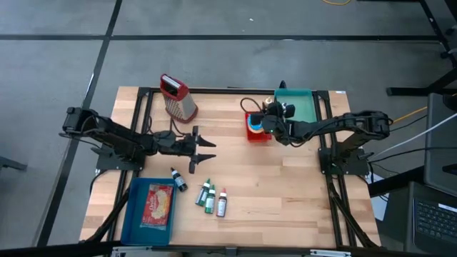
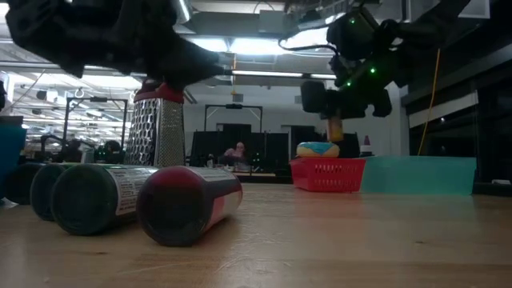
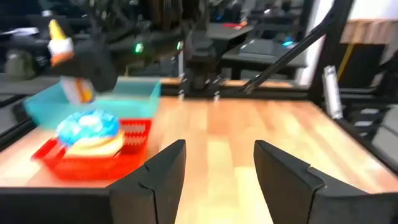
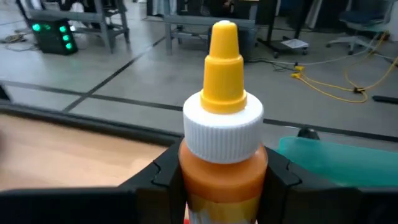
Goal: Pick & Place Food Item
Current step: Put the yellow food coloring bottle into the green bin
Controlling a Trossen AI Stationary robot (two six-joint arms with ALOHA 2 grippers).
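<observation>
— What's the right claw (image 4: 222, 171) doing?
— It's clamped on a sauce bottle (image 4: 222, 118), orange with a white collar and yellow tip, held upright above the red basket (image 1: 255, 131) just right of the counter's centre.
— Anything in the basket?
— A blue-frosted donut (image 3: 88, 126). A teal tray (image 1: 300, 106) sits just right of it.
— And the left claw (image 1: 207, 148)?
— Fingers apart, holding nothing, hovering left of centre. A grater (image 1: 176, 98) stands beyond it; small bottles (image 1: 212, 198) and a blue tray (image 1: 131, 214) lie nearer.
</observation>
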